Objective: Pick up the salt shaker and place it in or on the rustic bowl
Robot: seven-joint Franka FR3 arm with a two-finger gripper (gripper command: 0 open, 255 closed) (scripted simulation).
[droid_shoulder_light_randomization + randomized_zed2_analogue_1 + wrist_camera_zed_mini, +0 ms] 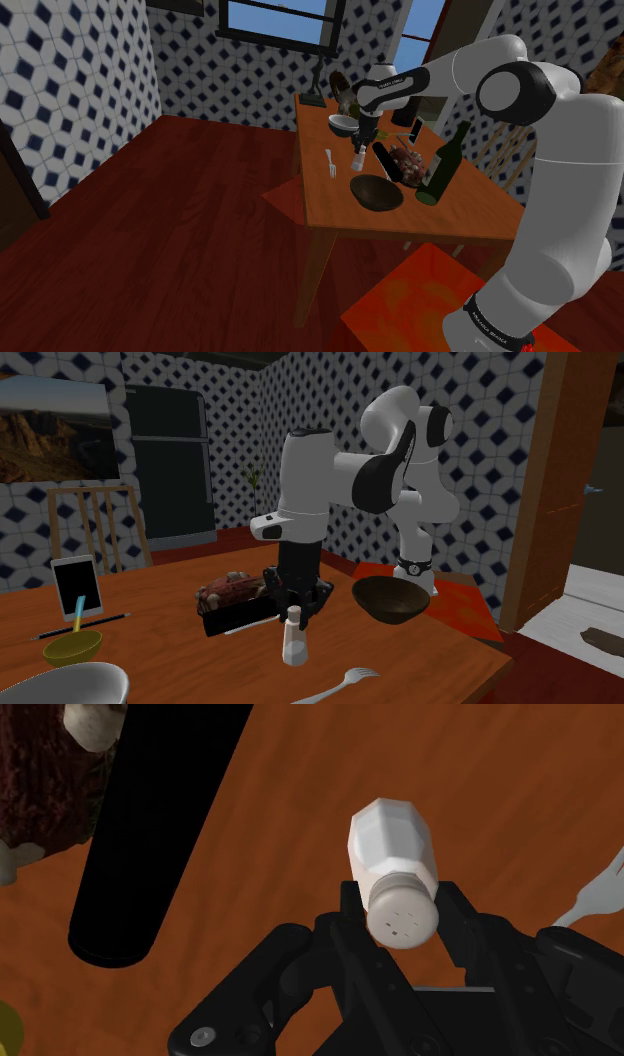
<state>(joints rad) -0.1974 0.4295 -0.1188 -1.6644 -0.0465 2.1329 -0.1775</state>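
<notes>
The pincer is clamped on the salt shaker. Its 2 black fingers press the grey, holed cap from either side, and the white faceted body hangs below them. In the second exterior view the shaker's base sits at or just over the wood; I cannot tell whether it touches.

The shaker is out in the middle of the brown worktop, towards the long edge on the shoulder view's left. A white fork lies just beside it on that side. A black cylinder lies on the other side, with a dark lumpy heap beyond it.

The rustic bowl is dark brown and nothing is in it. It stands near the worktop edge that faces the stand, a little apart from the shaker. A green bottle stands upright next to the bowl. A white bowl sits further towards the window end, and a small yellow bowl sits near a propped tablet.
</notes>
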